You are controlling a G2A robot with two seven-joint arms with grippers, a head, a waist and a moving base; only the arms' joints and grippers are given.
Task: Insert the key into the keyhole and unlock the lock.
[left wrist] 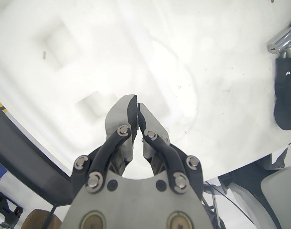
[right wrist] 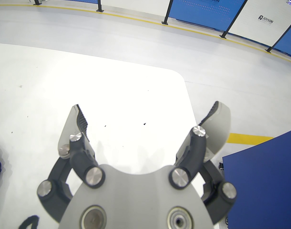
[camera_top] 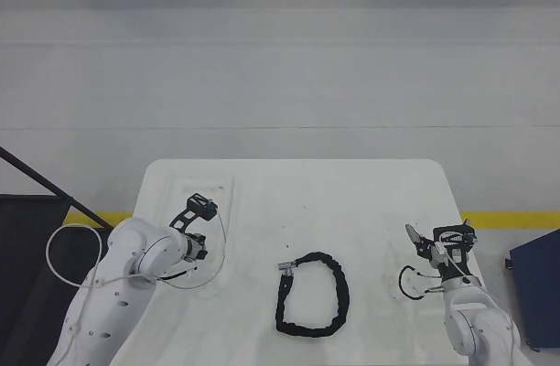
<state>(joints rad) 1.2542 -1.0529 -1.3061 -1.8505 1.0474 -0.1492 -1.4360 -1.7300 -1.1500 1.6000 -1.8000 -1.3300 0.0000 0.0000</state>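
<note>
A black fabric-covered chain lock (camera_top: pixel 313 295) lies in a loop at the table's middle, its chrome cylinder (camera_top: pixel 286 266) at the loop's upper left end. The left wrist view shows that cylinder (left wrist: pixel 281 41) with its keyhole (left wrist: pixel 272 48) facing my left gripper (left wrist: pixel 137 103) from well off to the side. That gripper is shut on a thin metal piece seen edge-on between its pads, which looks like the key (left wrist: pixel 137 117). From above, the left gripper (camera_top: pixel 205 205) hovers over the table's left part. My right gripper (right wrist: pixel 146 110) stands open and holds nothing near the table's right edge (camera_top: pixel 442 240).
A white foam tray (camera_top: pixel 220 179) with shallow rectangular recesses (left wrist: pixel 56 42) lies under the left gripper. The white table (camera_top: pixel 371 201) ends close to the right gripper, with a rounded corner (right wrist: pixel 181 77). Thin cables loop beside both arms.
</note>
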